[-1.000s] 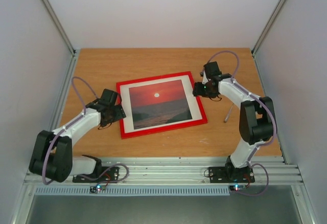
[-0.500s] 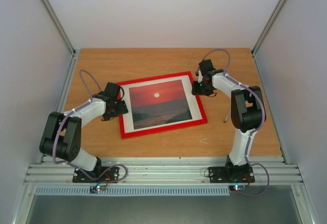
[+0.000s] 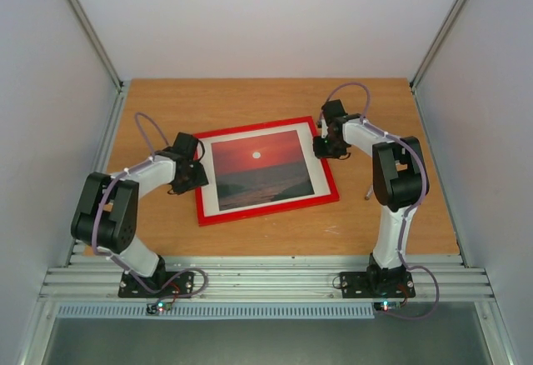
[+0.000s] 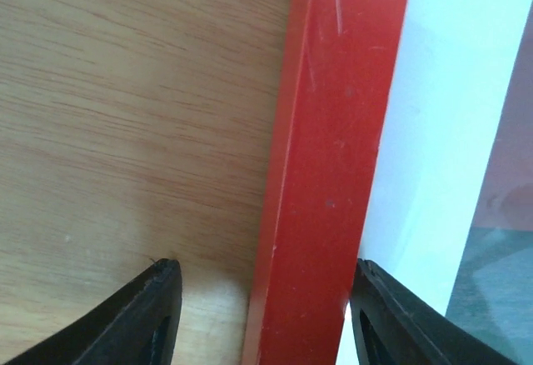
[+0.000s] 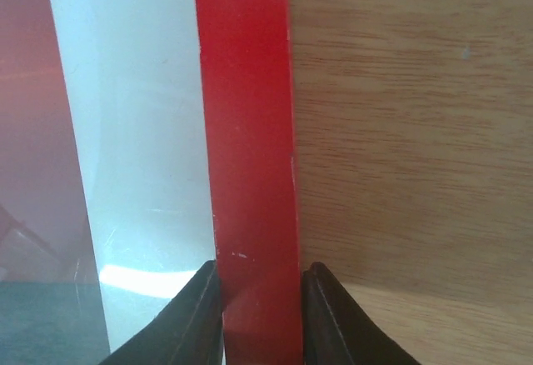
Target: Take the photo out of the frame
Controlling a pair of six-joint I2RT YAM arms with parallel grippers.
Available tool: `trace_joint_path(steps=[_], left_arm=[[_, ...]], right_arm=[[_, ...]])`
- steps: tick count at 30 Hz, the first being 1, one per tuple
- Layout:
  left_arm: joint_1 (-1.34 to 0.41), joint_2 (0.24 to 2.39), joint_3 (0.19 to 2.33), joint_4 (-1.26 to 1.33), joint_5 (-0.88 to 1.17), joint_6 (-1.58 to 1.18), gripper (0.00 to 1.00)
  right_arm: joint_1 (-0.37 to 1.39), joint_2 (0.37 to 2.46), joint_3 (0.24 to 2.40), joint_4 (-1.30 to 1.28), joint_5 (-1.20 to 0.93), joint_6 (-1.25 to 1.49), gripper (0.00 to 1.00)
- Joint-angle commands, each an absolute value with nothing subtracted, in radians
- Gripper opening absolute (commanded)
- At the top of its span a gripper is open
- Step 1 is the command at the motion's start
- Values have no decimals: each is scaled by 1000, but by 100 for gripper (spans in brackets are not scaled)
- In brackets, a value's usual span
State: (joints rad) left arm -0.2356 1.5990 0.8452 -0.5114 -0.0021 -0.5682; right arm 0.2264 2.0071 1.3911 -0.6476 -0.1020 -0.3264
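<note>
Wrist views: right end effector clamped on frame; left end effector apart, straddling frame.

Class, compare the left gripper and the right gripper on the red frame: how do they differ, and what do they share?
The left gripper stands wide, bare table showing between its outer finger and the frame; the right gripper presses both rail edges. The left gripper is at the left rail, the right gripper near the right rail's middle. Both straddle a red rail, one finger over the white mat.
</note>
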Motion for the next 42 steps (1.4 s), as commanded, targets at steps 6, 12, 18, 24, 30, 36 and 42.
trace_joint_path(steps=[6, 12, 18, 24, 30, 36, 42], left_arm=[[-260, 1579, 854, -484, 37, -564, 40], [-317, 1539, 856, -505, -8, -573, 32], [-368, 1519, 853, -507, -51, -589, 26], [-389, 1503, 859, -524, -94, -589, 14], [-406, 1488, 835, -492, -110, -592, 4], [-408, 1473, 814, -469, -111, -602, 1], [-408, 1428, 792, -442, -110, -613, 1]], right_arm=[[221, 1924, 1321, -648, -35, -336, 16], [217, 1873, 1262, -631, -16, -329, 10], [207, 1821, 1201, -603, -16, -322, 9], [206, 1789, 1167, -576, -31, -312, 8], [206, 1782, 1140, -535, -58, -298, 6], [204, 1737, 1084, -446, -72, -293, 1], [204, 1681, 1074, -445, -49, -300, 1]])
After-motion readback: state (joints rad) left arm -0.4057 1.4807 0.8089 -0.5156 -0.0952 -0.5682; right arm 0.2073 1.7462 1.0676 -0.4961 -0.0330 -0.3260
